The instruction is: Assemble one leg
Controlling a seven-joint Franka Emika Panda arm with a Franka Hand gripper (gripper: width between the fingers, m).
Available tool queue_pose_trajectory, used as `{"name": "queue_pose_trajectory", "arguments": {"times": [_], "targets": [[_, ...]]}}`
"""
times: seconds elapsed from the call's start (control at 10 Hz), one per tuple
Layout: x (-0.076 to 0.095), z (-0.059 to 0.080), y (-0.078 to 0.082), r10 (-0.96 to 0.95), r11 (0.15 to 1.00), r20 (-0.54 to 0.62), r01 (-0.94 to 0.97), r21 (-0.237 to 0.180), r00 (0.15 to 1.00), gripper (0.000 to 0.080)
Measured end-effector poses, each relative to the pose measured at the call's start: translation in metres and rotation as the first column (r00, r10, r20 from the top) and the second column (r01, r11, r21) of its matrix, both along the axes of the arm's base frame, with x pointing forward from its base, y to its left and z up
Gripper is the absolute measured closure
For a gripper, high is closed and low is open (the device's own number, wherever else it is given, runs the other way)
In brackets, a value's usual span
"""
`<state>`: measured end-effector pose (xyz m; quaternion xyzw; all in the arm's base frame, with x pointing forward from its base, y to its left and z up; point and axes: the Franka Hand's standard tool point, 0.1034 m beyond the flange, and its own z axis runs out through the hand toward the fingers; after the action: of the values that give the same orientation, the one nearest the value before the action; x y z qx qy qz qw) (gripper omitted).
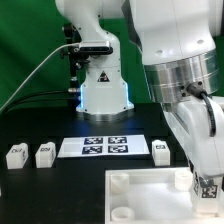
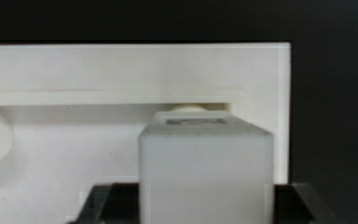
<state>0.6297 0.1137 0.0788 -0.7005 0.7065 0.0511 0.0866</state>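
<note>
Three spare legs [image 1: 44,153] beside marker board [image 1: 104,146], gripper [image 2: 202,205] clamping leg [image 2: 206,165] over panel [image 1: 150,195].

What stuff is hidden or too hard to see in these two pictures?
- The claw: in the exterior view the arm's own body hides its fingertips, and the picture's edge cuts it off, so open or shut is unclear.
- The leg in the wrist view: its bottom is cut off by the frame edge, and the small dark tag on its top is too small to read.
- The panel: partly hidden by the arm and cut off at the exterior view's edge.
- Tags on the loose legs: too small to read.
</note>
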Motion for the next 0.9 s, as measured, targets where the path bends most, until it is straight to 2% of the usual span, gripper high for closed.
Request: {"name": "queue_pose_trajectory", "arguments": {"times": [0.1, 0.2, 0.3, 0.4, 0.6, 0.7, 0.9], "targets": [[0.0, 0.0, 0.0, 0.01, 1.0, 0.002, -0.01, 0.0, 1.0, 0.04], [0.0, 0.0, 0.0, 0.042, 0.999, 0.008, -0.042, -0.001, 0.999, 0.04], [0.0, -0.001, 0.001, 0.106, 0.994, 0.02, -0.106, -0.008, 0.994, 0.0264], [-0.002, -0.005, 0.002, 0.291, 0.957, 0.048, -0.29, -0.026, 0.955, 0.0168], [-0.006, -0.011, 0.009, 0.593, 0.805, 0.082, -0.589, -0.068, 0.801, 0.0155], [-0.006, -0.011, 0.007, 0.626, 0.78, 0.088, -0.621, -0.075, 0.775, 0.0151], [-0.006, -0.011, 0.006, 0.786, 0.617, 0.11, -0.779, -0.11, 0.608, 0.015]]}}
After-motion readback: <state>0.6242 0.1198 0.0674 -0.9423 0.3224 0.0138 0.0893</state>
